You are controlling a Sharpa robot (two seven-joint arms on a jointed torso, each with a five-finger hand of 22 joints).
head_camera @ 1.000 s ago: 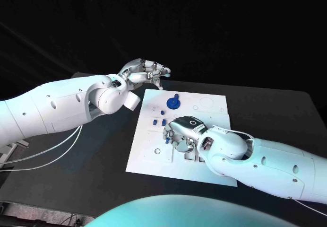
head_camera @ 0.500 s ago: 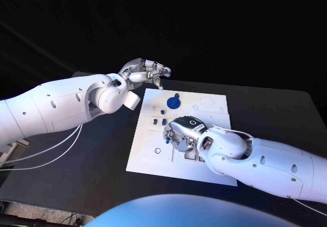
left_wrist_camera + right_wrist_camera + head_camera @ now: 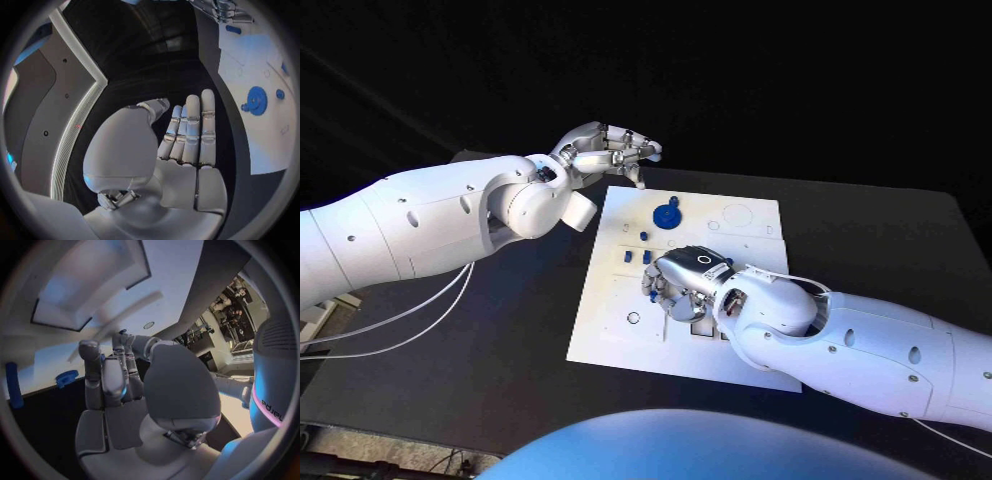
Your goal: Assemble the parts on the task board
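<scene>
Barely anything's moved since a second ago, my right hand (image 3: 687, 285) just crept a touch further over the task board (image 3: 620, 300). Head view: it's curled over small blue parts (image 3: 648, 258) (can't tell if it's holding any). Left wrist view: my left hand (image 3: 187, 145) is flat, empty, off the board beside the blue gear (image 3: 256, 100).

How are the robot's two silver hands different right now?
The left hand hangs beyond the far left corner of the white task board, over the black table, while the right hand is down over the board's middle. The left hand's fingers lie straight and hold nothing; the right hand's curl down among small blue parts. Both are silver, on white arms.
</scene>
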